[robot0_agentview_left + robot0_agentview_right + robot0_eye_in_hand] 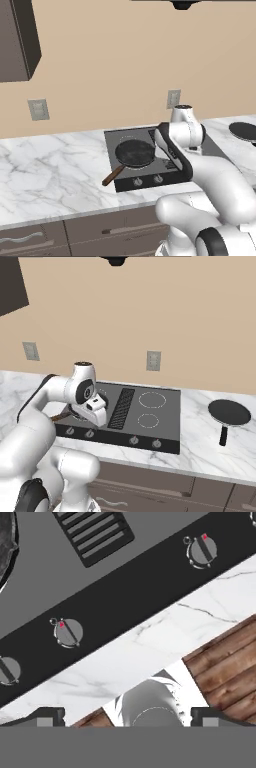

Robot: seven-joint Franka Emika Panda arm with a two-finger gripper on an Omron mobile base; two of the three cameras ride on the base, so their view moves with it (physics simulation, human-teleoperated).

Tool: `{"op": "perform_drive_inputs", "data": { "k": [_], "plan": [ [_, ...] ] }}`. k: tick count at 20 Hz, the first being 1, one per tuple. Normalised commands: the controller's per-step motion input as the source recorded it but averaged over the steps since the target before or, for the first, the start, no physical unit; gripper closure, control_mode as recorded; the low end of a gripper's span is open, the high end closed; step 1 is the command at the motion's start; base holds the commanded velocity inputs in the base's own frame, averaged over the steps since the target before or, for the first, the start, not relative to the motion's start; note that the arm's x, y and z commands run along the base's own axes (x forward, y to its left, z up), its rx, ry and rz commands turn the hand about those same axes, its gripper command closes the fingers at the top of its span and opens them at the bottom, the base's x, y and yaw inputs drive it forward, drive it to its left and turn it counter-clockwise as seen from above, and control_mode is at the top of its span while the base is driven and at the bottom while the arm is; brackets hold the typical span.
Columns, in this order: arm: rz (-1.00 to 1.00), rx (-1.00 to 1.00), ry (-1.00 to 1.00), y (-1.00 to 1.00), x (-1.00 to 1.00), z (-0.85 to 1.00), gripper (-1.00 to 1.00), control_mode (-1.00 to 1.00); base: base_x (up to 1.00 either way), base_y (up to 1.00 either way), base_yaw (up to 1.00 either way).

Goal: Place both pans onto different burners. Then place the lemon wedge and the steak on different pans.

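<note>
Pincer [128,714] released, tips wide apart at the hand view's lower corners, nothing between; in base views the arm's own body hides it. Wood-handled pan [134,153] sits on cooktop [165,428] front-left burner, handle (brown) poking off toward desk [50,170]; in right view arm covers most of it. All-dark pan [229,412] on desk right of cooktop, cut off in left view.

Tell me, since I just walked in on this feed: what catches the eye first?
The white arm bends over the dark cooktop. A pan with a wooden handle sits on a left burner, while an all-dark pan waits on the marble counter to the right.
</note>
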Motion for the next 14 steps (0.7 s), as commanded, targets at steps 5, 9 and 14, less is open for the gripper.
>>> {"op": "perform_drive_inputs", "data": {
  "k": [5, 9, 14],
  "plan": [
    [0.12, 0.0, 0.0, -0.35, -0.11, 0.03, -1.0, -1.0, 0.0, 0.0, 0.0],
    [0.15, 0.0, 0.0, -0.24, 0.0, 0.01, -1.0, -1.0, 0.0, 0.0, 0.0],
    [0.14, 0.0, 0.0, -0.3, 0.0, 0.0, -1.0, -1.0, 0.0, 0.0, 0.0]
  ]
}}
